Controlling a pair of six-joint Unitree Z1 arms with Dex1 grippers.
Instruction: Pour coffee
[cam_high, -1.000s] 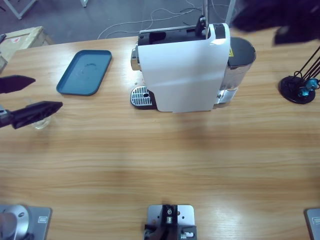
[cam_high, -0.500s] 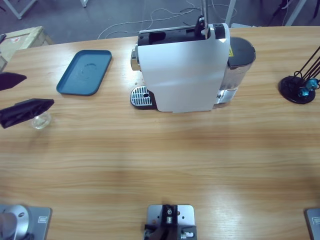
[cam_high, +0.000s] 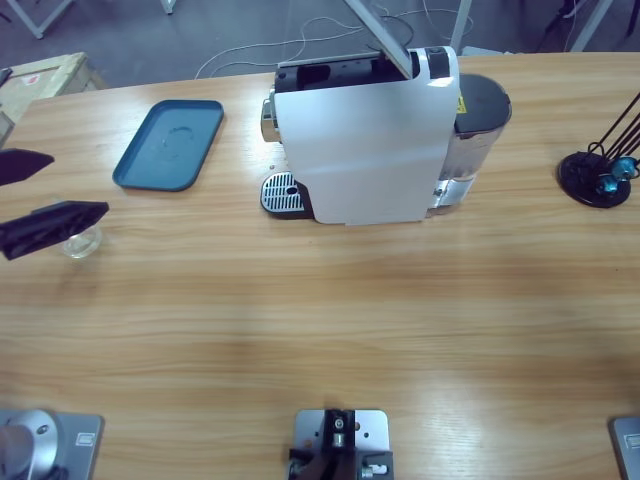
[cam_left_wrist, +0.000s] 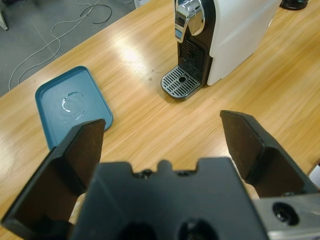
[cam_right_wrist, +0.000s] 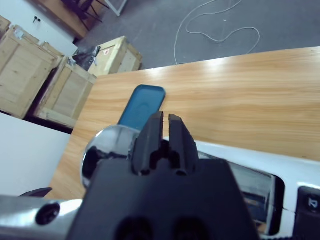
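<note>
Glass (cam_high: 80, 241) sits at the far left of the counter (cam_high: 330, 330), a small clear tumbler just beside my left gripper (cam_high: 30, 195), partly under one of its two black jaws; I cannot make out any coffee in it from above. That gripper is spread wide, pointing rightward along the counter, and in its wrist view the space between the jaws is bare wood, so the glass lies low and to one side of the gripper, not between the jaws. My left arm is plainly the nearer one. Right of it and farther back lies the blue tray (cam_high: 169, 143), empty, well apart from the glass. Then comes the white coffee machine (cam_high: 370, 135), its drip grate (cam_high: 281, 193) facing left with open wood between it and the glass. My right gripper (cam_right_wrist: 164, 131) is pinched nearly closed, hanging over the machine's top. A black stand (cam_high: 598, 175) occupies the far right.
</note>
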